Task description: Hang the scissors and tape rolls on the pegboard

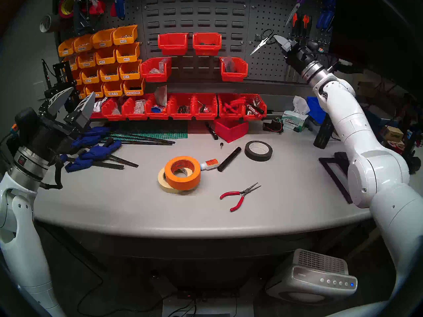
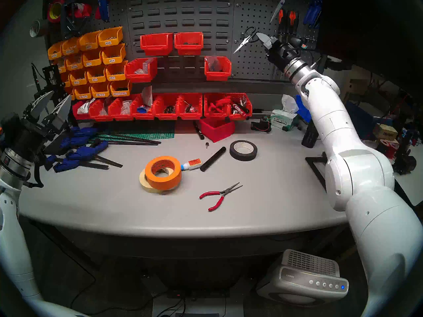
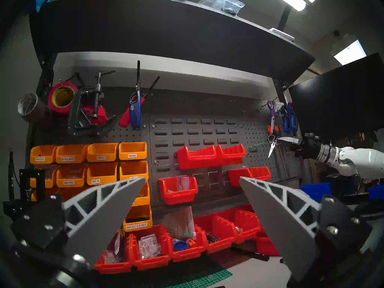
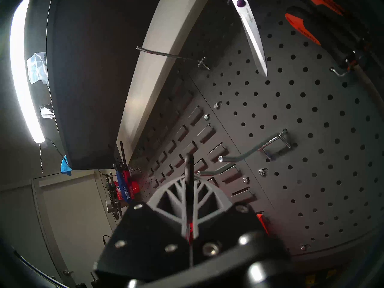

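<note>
Black-handled small scissors [image 1: 263, 40] with short silver blades sit pinched in the right gripper [image 1: 277, 38], jaws closed on one loop, against the dark grey perforated metal pegboard [image 1: 270, 14] at 1 o'clock. At 6 o'clock from there, on the grey tabletop [image 1: 114, 202], the wide orange tape roll [image 1: 182, 173] leans on the cream masking-tape roll [image 1: 166, 182]. The left gripper [image 1: 72, 103], at 9 o'clock, gapes wide and empty.

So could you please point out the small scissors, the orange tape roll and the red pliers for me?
Small scissors [image 1: 262, 40]: head left view, at the blade pivot.
Orange tape roll [image 1: 191, 180]: head left view, outer side wall.
Red pliers [image 1: 238, 203]: head left view, nearer red handle.
</note>
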Tool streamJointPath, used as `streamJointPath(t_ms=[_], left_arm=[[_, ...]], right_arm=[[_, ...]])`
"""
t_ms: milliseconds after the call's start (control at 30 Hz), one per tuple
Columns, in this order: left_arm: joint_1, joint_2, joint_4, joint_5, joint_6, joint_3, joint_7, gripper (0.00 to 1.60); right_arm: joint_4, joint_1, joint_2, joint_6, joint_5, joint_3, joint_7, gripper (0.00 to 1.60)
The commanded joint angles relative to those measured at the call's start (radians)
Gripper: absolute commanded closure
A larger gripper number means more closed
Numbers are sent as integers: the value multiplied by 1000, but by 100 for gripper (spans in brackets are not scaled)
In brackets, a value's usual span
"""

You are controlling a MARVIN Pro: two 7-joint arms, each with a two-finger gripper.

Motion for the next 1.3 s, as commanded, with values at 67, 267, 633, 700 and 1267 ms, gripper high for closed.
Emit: streamJointPath(t_ms=[67, 267, 633, 700, 1267], left_arm=[[-16, 8, -14, -14, -5, -10, -5, 0], [-19, 8, -13, -15, -5, -8, -4, 0], [-19, 9, -12, -16, -5, -14, -4, 0], [-19, 9, -11, -17, -5, -15, -5, 0], [-25, 14, -15, -17, -2, -13, -2, 0]], right_arm=[[-16, 43, 0, -5, 6, 11, 3, 160], [-6, 48, -7, -3, 4, 7, -1, 160], [4, 53, -15, -9, 3, 9, -6, 160], [4, 53, -17, -11, 3, 10, -11, 160], [5, 54, -10, -3, -18, -6, -52, 160]])
